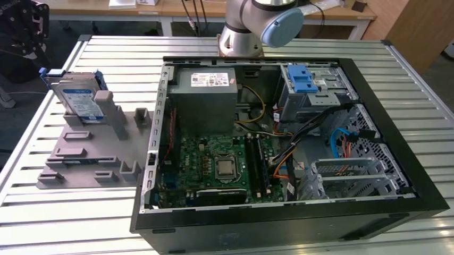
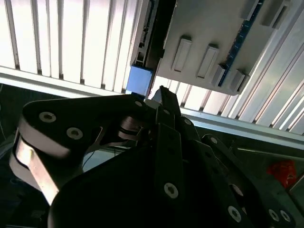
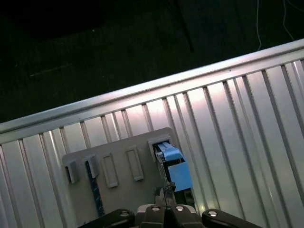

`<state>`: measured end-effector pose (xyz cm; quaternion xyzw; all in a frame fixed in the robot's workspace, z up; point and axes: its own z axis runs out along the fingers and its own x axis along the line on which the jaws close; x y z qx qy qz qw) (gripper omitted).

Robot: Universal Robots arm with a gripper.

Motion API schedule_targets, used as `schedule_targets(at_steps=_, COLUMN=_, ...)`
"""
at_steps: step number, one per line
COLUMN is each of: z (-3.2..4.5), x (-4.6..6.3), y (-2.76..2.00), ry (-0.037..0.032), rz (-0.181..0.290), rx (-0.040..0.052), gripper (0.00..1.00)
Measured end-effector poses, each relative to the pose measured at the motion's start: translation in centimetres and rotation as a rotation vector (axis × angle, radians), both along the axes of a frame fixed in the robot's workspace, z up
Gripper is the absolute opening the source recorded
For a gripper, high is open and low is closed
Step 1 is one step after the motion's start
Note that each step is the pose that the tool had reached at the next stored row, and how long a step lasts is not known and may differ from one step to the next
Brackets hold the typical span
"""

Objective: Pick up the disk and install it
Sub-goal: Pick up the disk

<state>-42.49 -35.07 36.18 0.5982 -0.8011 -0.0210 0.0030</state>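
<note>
Hovering above the disk (image 1: pixel 76 98), which stood on edge in a slot at one end of the grey rack (image 1: pixel 85 154) on the slatted table (image 1: pixel 64 223), to the exterior view's left of the open computer case (image 1: pixel 284 231), the gripper (image 3: pixel 165 194) had its jaws pressed together, holding nothing.

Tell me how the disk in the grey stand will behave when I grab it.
Probably rigid: the disk looks like a flat metal slab. It stands on edge in the grey stand, so a sideways nudge might tip it.
</note>
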Motion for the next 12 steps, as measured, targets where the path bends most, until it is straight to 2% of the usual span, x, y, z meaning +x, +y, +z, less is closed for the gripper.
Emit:
schedule_targets(at_steps=4, z=-0.21, x=0.0, y=0.38, ry=-0.0037, rz=0.023, rx=-0.0001, gripper=0.11)
schedule_targets(at_steps=5, z=-0.28, x=0.0, y=0.53, ry=-0.0055, rz=0.027, rx=-0.0001, gripper=0.17)
schedule_targets(at_steps=6, z=-0.34, x=0.0, y=0.69, ry=-0.0071, rz=0.031, rx=-0.0001, gripper=0.17)
schedule_targets(at_steps=8, z=-0.48, x=0.0, y=1.03, ry=-0.0115, rz=0.039, rx=-0.0002, gripper=0.29)
schedule_targets(at_steps=9, z=-0.58, x=0.0, y=1.15, ry=-0.0145, rz=0.043, rx=-0.0002, gripper=0.29)
schedule_targets(at_steps=11, z=-0.78, x=0.0, y=1.24, ry=-0.0202, rz=0.057, rx=-0.0001, gripper=0.41)
schedule_targets(at_steps=12, z=-0.84, x=0.0, y=1.24, ry=-0.0211, rz=0.070, rx=0.0001, gripper=0.41)
